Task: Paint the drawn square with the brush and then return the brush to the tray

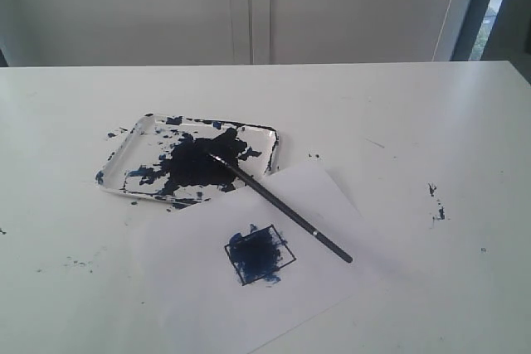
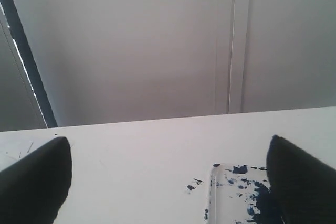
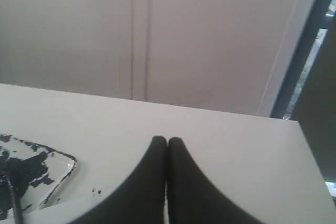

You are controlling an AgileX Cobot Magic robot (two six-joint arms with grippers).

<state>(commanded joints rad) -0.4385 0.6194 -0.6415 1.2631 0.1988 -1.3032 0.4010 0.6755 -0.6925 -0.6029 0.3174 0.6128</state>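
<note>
**Brush handle pointing toward the right arm**

The right claw (image 3: pixel 167 141) is pressing its tips together on nothing; the left claw (image 2: pixel 167 142) is standing spread, empty. The brush (image 1: pixel 278 203) is lying diagonally, bristles inside the tray (image 1: pixel 124 151), handle running over the paper (image 1: pixel 207 304) toward the near-right corner of the surface (image 1: pixel 415 122), so the right arm is likely sitting nearer. The drawn square (image 1: pixel 259 254) is carrying blue smears.

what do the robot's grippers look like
The left gripper has two matte black jaws, smooth wedges tapering to rounded tips. The right gripper has the same black jaws, flaring wider toward the base. No cables, markings or arm links show.
</note>
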